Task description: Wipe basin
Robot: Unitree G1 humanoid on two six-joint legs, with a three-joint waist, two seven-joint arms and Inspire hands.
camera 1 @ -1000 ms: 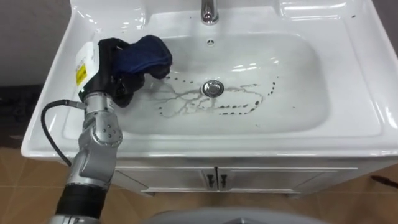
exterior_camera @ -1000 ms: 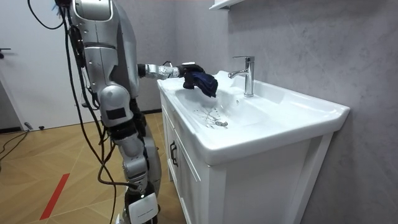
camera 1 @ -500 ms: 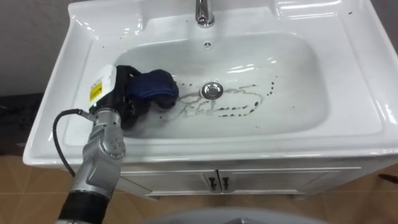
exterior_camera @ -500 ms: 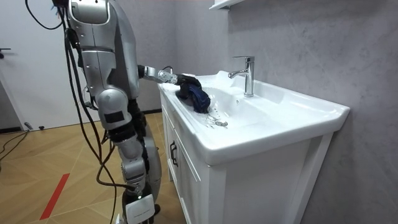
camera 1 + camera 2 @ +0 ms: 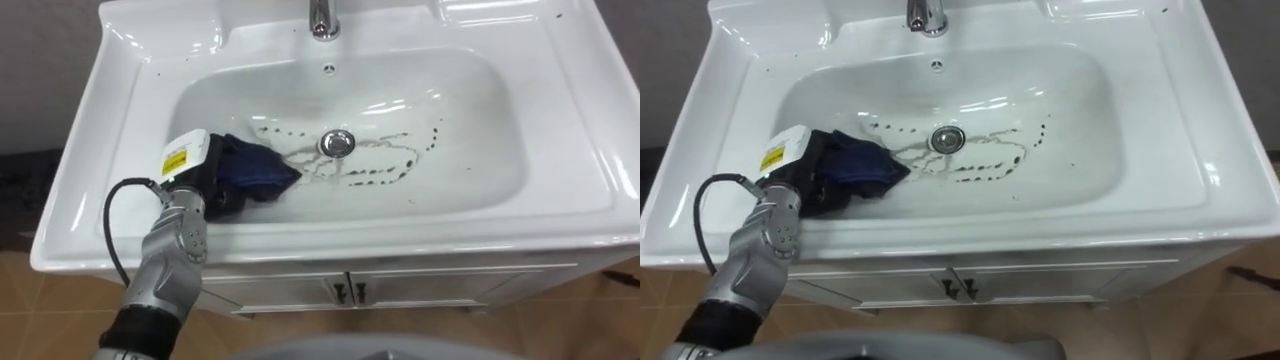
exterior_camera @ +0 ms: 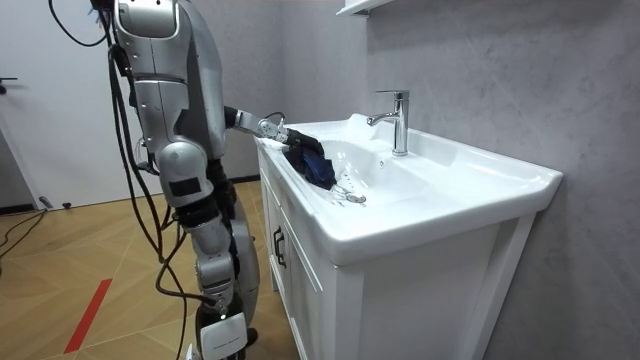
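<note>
The white rectangular ceramic basin (image 5: pixel 480 120) is set in a white vanity top. The robot is seen standing at its front edge, on the room view's left. A trail of dark specks and thin streaks (image 5: pixel 385 178) is noted on the floor of the bowl. It curves around the round metal drain (image 5: pixel 338 142) and reaches towards the bowl's right side.

A bunched dark blue fabric cloth (image 5: pixel 258 170) is found inside the bowl, at its left front. It is pressed against the sloping wall and floor just left of the drain. Its right edge is seen touching the nearest streaks.

The cloth is held by the robot's black left hand (image 5: pixel 218 196). The arm is brought in over the front rim from the lower left. The fingers are curled around and under the bunch, and much of the hand is covered by the fabric. In the room view the hand and cloth (image 6: pixel 312 165) are seen down inside the bowl at its near end.

A chrome tap (image 5: pixel 320 18) is mounted at the middle of the back ledge. A small round overflow hole (image 5: pixel 328 68) is observed just below it in the rear wall.

White cabinet doors with two small dark handles (image 5: pixel 345 292) are recorded beneath the basin. The unit is placed against a grey textured wall (image 6: pixel 500 70). It stands on a wooden floor (image 6: pixel 60 260) marked with a strip of red tape (image 6: pixel 88 312).
</note>
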